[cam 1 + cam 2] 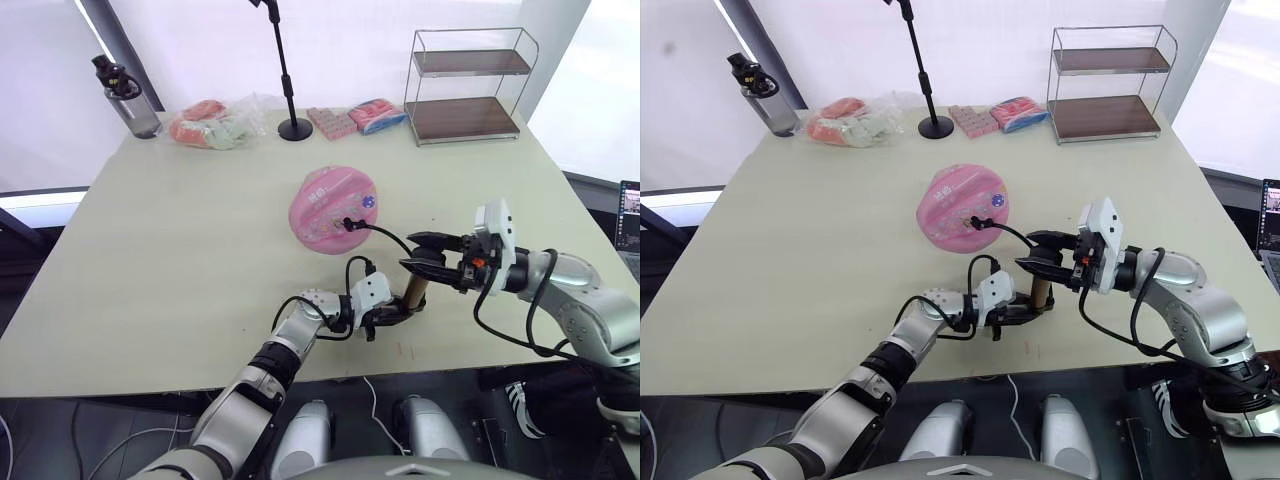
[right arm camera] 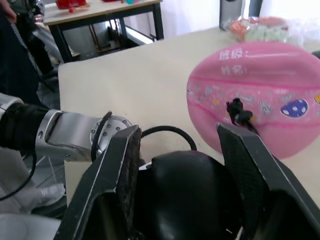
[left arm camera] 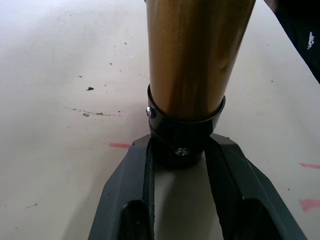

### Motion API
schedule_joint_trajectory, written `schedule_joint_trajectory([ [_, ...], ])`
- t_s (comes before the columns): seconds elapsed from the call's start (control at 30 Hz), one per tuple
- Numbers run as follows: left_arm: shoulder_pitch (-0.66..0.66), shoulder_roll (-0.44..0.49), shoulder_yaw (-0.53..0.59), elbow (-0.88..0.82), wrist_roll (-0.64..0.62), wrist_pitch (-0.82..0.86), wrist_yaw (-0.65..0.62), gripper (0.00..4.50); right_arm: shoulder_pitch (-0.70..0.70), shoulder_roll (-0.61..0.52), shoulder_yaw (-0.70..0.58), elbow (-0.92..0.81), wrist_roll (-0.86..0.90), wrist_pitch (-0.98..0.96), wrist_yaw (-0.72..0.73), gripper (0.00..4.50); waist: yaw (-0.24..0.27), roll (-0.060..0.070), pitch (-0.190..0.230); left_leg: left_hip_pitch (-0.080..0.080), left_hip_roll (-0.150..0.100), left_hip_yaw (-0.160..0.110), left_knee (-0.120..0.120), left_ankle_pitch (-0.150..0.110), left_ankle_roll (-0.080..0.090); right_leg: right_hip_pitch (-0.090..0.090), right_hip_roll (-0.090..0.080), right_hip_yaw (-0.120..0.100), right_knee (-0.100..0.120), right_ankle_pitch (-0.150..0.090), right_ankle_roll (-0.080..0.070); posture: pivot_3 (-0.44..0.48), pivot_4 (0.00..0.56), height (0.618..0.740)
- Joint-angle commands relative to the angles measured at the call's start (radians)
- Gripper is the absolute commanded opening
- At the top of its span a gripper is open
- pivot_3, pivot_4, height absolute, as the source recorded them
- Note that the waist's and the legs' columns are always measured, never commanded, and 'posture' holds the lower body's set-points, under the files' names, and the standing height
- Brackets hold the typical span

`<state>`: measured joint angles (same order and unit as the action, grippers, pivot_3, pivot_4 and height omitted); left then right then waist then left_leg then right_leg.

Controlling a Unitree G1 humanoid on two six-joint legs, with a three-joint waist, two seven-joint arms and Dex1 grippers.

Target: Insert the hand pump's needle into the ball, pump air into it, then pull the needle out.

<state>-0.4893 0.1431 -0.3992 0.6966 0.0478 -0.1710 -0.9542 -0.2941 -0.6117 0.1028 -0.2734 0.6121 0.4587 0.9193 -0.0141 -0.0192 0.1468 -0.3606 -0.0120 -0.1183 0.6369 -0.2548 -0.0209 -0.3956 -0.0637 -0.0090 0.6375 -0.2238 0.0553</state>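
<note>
The pink ball (image 1: pixel 333 208) lies squashed in the middle of the table (image 1: pixel 150 260). The needle's black fitting (image 2: pixel 239 112) sits against the ball's near side, the pin itself hidden inside. From it a black hose (image 1: pixel 385 238) curves back to the gold hand pump (image 1: pixel 413 296), which stands tilted near the front edge. My left gripper (image 3: pixel 181 145) is shut on the pump's black bottom cap (image 3: pixel 182 135). My right gripper (image 1: pixel 428 255) is closed around the black handle (image 2: pixel 185 175) at the pump's top.
Along the back of the table stand a water bottle (image 1: pixel 125 95), a bag of packets (image 1: pixel 215 125), a black stand pole (image 1: pixel 288 90), pink packets (image 1: pixel 357 118) and a wire two-shelf rack (image 1: pixel 468 85). The table's front edge lies just on the near side of the left gripper.
</note>
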Motion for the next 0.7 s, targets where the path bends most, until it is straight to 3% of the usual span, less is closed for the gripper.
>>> schedule_joint_trajectory([
  [0.03, 0.047, 0.020, -0.034, 0.061, 0.046, 0.052, -0.017, 1.09, 0.052, 0.000, 0.071, 0.077, -0.085, 0.012, 0.013, 2.01, 0.000, -0.001, -0.001, 0.000, 0.000, 0.000, 0.000, 0.000, 0.000, 0.000, 0.000, 0.000, 0.000, 0.000, 0.000, 0.000, 0.150, 0.731],
  [0.7, 0.041, 0.019, -0.028, 0.068, 0.051, 0.050, -0.023, 1.09, 0.137, 0.060, 0.112, 0.204, -0.158, -0.054, 0.011, 2.01, -0.002, -0.009, -0.022, 0.005, 0.003, -0.001, -0.002, 0.000, 0.000, 0.004, 0.002, 0.000, 0.000, -0.003, -0.004, 0.000, 0.150, 0.731],
])
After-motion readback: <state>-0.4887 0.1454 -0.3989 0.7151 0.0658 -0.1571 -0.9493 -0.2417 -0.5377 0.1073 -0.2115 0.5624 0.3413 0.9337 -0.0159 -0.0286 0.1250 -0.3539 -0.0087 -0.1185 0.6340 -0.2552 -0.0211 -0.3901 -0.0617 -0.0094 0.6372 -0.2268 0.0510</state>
